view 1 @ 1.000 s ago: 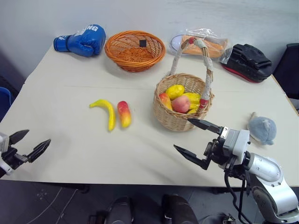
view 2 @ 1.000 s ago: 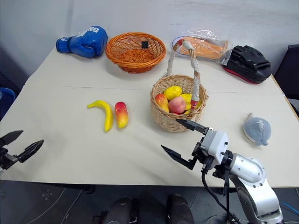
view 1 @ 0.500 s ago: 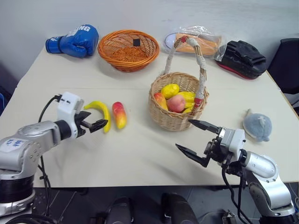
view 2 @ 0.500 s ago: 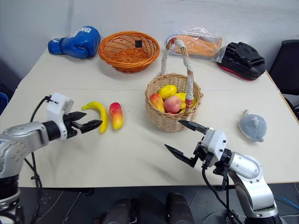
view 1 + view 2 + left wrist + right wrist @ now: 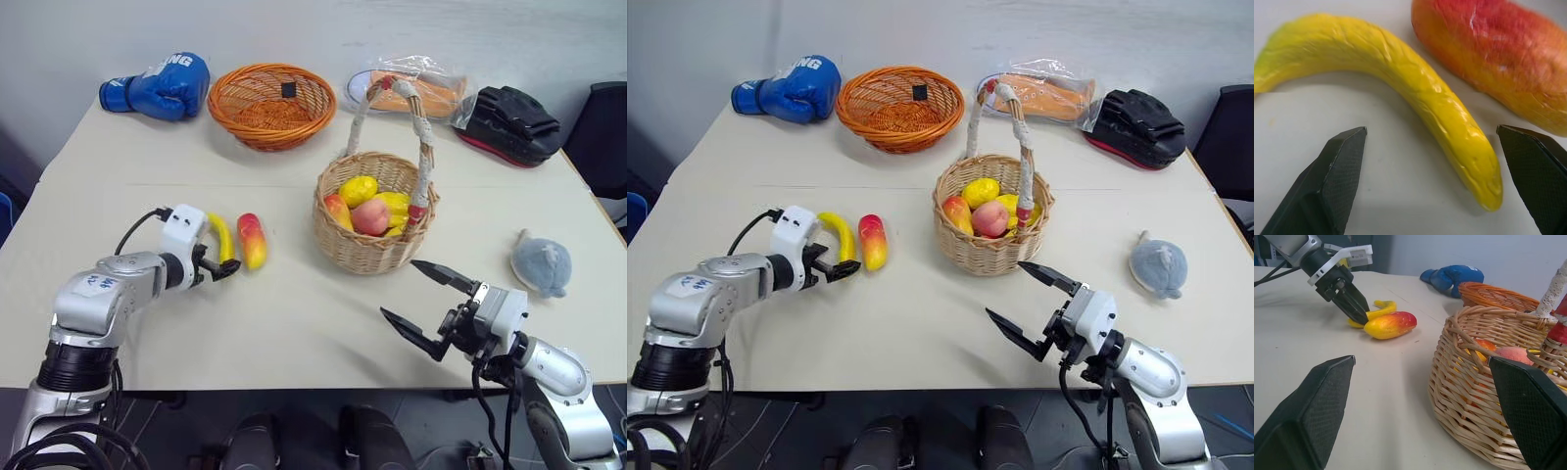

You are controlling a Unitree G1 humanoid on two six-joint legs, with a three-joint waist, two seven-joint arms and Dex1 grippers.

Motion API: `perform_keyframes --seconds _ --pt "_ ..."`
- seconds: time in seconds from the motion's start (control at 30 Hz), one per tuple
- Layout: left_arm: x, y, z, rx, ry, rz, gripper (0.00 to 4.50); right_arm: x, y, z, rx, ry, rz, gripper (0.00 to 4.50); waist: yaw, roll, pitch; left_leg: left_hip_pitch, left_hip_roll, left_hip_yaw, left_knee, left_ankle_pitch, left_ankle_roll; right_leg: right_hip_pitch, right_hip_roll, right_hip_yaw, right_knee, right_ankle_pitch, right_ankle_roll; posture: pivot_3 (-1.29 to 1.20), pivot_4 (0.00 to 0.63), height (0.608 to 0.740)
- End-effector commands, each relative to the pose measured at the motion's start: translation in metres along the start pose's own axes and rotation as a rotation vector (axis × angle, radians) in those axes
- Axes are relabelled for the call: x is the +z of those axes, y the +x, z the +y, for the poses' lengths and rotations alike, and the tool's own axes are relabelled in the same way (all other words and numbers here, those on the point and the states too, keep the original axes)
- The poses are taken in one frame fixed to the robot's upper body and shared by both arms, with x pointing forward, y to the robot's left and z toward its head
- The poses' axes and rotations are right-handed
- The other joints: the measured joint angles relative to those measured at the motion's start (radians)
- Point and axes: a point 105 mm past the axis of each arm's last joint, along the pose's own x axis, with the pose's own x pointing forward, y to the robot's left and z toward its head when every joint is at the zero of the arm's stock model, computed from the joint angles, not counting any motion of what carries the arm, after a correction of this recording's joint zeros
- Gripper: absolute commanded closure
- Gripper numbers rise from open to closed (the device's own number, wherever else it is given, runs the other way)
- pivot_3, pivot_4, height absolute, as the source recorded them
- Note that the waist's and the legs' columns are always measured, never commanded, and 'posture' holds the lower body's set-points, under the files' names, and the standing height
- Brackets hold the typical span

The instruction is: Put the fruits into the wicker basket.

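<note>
Left gripper (image 5: 1430,161) stands low over the table (image 5: 294,323), jaws apart, straddling the near tip of the banana (image 5: 1415,93) without gripping it. The mango (image 5: 252,241) lies just beside the banana. Right gripper (image 5: 428,302) hangs spread wide and empty, in front of the wicker basket (image 5: 377,211), which holds a peach (image 5: 370,216) and yellow fruits (image 5: 359,190)

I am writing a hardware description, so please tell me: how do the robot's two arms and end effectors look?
Both arms are silver-grey metal with black joints and white wrist blocks. Each end effector, left and right, has two black pointed fingers with textured pads. Black cables run along both arms; the left carries a small label with blue marks.
</note>
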Motion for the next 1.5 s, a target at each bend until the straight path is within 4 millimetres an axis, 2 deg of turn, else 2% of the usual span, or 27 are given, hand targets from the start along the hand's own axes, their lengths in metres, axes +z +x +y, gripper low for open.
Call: perform_keyframes --seconds 0.03,0.13,0.33,0.37,0.47,0.53,0.63,0.7,0.83,0.87,0.97,1.07,1.13,1.27,1.43,1.5 --pt "0.009 0.000 0.011 0.042 0.023 -0.035 0.97 0.006 -0.001 -0.004 -0.028 -0.024 -0.028 0.00 0.000 0.000 0.000 0.000 0.000 0.000 0.000 0.000 0.000 0.000 0.000 0.000 0.000 0.000 0.000 0.00 0.150 0.740" --pt "0.004 0.000 0.019 0.067 0.023 -0.026 1.91 0.006 0.000 -0.004 -0.032 -0.025 -0.027 0.00 0.000 0.000 0.000 0.000 0.000 0.000 0.000 0.000 0.000 0.000 0.000 0.000 0.001 0.000 0.000 0.00 0.150 0.740" --pt "-0.001 -0.008 0.054 0.188 -0.076 -0.067 3.83 0.005 0.002 -0.006 -0.041 -0.030 -0.026 0.00 -0.002 0.000 0.000 0.001 0.000 0.000 0.000 0.000 0.000 0.000 -0.001 0.000 0.001 0.000 0.000 0.00 0.150 0.740" --pt "0.000 -0.012 0.061 0.219 -0.077 -0.079 4.02 0.004 0.001 -0.006 -0.041 -0.031 -0.024 0.00 -0.003 0.000 0.000 0.001 0.000 0.000 0.000 0.000 0.000 0.000 -0.001 0.000 0.002 0.000 0.000 0.00 0.150 0.740" --pt "0.010 -0.021 0.074 0.261 -0.040 -0.152 4.04 0.004 0.001 -0.007 -0.044 -0.033 -0.021 0.00 -0.001 0.000 0.000 0.001 0.000 0.000 0.000 0.000 0.000 0.000 -0.001 0.000 0.002 0.000 0.000 0.00 0.150 0.740" --pt "0.029 -0.034 0.082 0.250 0.041 -0.273 4.04 0.006 -0.002 -0.008 -0.055 -0.038 -0.019 0.00 -0.001 0.000 0.000 0.000 0.000 0.000 0.000 0.000 0.000 0.000 -0.001 -0.001 0.002 0.000 0.000 0.00 0.150 0.740" --pt "0.058 -0.053 0.080 0.147 0.171 -0.423 4.04 0.011 -0.006 -0.011 -0.088 -0.050 -0.026 0.00 0.000 0.000 0.000 0.000 0.000 0.000 0.000 0.000 0.000 -0.001 -0.001 -0.001 0.001 0.000 0.000 0.00 0.150 0.740" --pt "0.083 -0.069 0.048 -0.124 0.358 -0.513 4.04 0.020 -0.014 -0.021 -0.170 -0.050 -0.043 0.00 0.004 0.000 0.000 -0.001 0.000 0.000 0.000 0.000 0.000 -0.001 -0.002 -0.002 0.001 0.000 0.000 0.00 0.150 0.740" --pt "0.093 -0.084 -0.008 -0.543 0.681 -0.579 4.04 0.026 -0.029 -0.028 -0.259 -0.057 -0.017 0.00 0.007 0.001 0.000 -0.002 0.000 -0.001 0.000 0.000 0.002 0.000 -0.004 -0.003 0.000 0.000 0.000 0.00 0.150 0.740" --pt "0.092 -0.082 -0.021 -0.629 0.751 -0.574 4.04 0.027 -0.034 -0.029 -0.281 -0.057 -0.005 0.00 0.007 0.001 -0.001 -0.001 0.000 0.000 0.000 0.000 0.002 0.001 -0.004 -0.003 0.000 0.000 0.000 0.00 0.150 0.740" --pt "0.097 -0.060 -0.054 -0.796 0.847 -0.542 4.04 0.031 -0.045 -0.029 -0.319 -0.064 0.020 0.00 0.021 0.002 -0.001 -0.001 -0.004 0.002 0.001 -0.001 0.003 0.002 -0.003 -0.004 -0.001 0.000 0.000 0.00 0.150 0.740" --pt "0.113 -0.032 -0.077 -0.855 0.829 -0.527 4.04 0.039 -0.048 -0.031 -0.372 -0.081 0.001 0.00 0.024 0.002 -0.001 -0.002 -0.003 0.007 0.004 0.000 0.004 0.002 0.000 -0.003 0.000 0.001 0.001 0.00 0.150 0.740" --pt "0.130 -0.009 -0.090 -0.825 0.805 -0.545 4.04 0.043 -0.049 -0.028 -0.396 -0.076 -0.009 0.00 0.025 0.002 -0.001 -0.003 -0.002 0.007 0.004 0.000 0.003 0.002 0.002 -0.002 0.000 0.001 0.002 0.00 0.150 0.740" --pt "0.159 0.004 -0.111 -0.833 0.711 -0.624 4.04 0.045 -0.053 -0.019 -0.424 -0.062 0.000 0.00 0.022 0.002 -0.001 -0.003 -0.001 0.004 0.004 0.001 0.003 0.001 0.004 0.000 -0.001 0.001 0.002 0.00 0.150 0.740" --pt "0.162 0.026 -0.120 -0.797 0.681 -0.578 4.04 0.047 -0.053 -0.015 -0.451 -0.068 0.004 0.00 0.009 0.002 -0.001 -0.003 0.000 0.003 0.003 0.001 0.002 0.000 0.006 0.001 -0.002 0.001 0.003 0.00 0.150 0.740" --pt "0.163 0.030 -0.125 -0.804 0.644 -0.575 3.29 0.047 -0.052 -0.014 -0.454 -0.070 0.002 0.00 0.008 0.002 -0.001 -0.003 0.000 0.002 0.003 0.001 0.002 0.000 0.006 0.001 -0.002 0.001 0.003 0.00 0.150 0.740"
